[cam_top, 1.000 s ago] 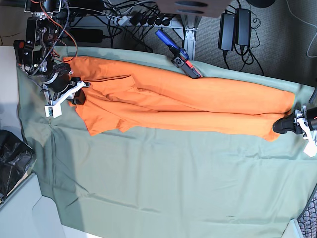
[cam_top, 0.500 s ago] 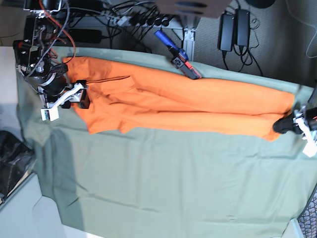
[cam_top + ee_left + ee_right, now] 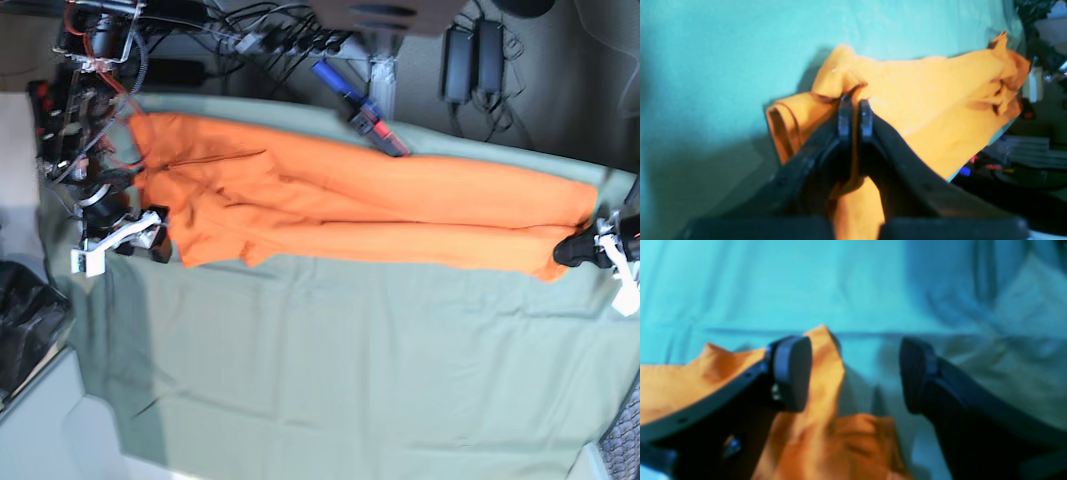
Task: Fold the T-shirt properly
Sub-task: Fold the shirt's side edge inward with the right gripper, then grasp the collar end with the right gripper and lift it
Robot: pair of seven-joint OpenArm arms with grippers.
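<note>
The orange T-shirt [image 3: 350, 210] lies as a long folded strip across the back half of the sage-green cloth [image 3: 350, 360]. My left gripper [image 3: 572, 250] is at the strip's right end. In the left wrist view it [image 3: 853, 110] is shut on a pinch of orange fabric [image 3: 923, 100]. My right gripper [image 3: 148, 232] is at the strip's lower left corner. In the right wrist view it [image 3: 853, 373] is open. One finger [image 3: 791, 373] rests over the raised orange edge [image 3: 826, 373], and the other is over bare green cloth [image 3: 873, 290].
A blue and red tool [image 3: 360, 110] lies at the back edge of the cloth, touching the shirt's far side. Power bricks [image 3: 475, 55] and cables lie behind it. A black bag [image 3: 25, 320] sits off the cloth's left edge.
My right gripper has moved along the shirt's left edge toward the front, down to its lower left corner. The left edge of the shirt has shifted slightly. The left gripper has stayed in place.
</note>
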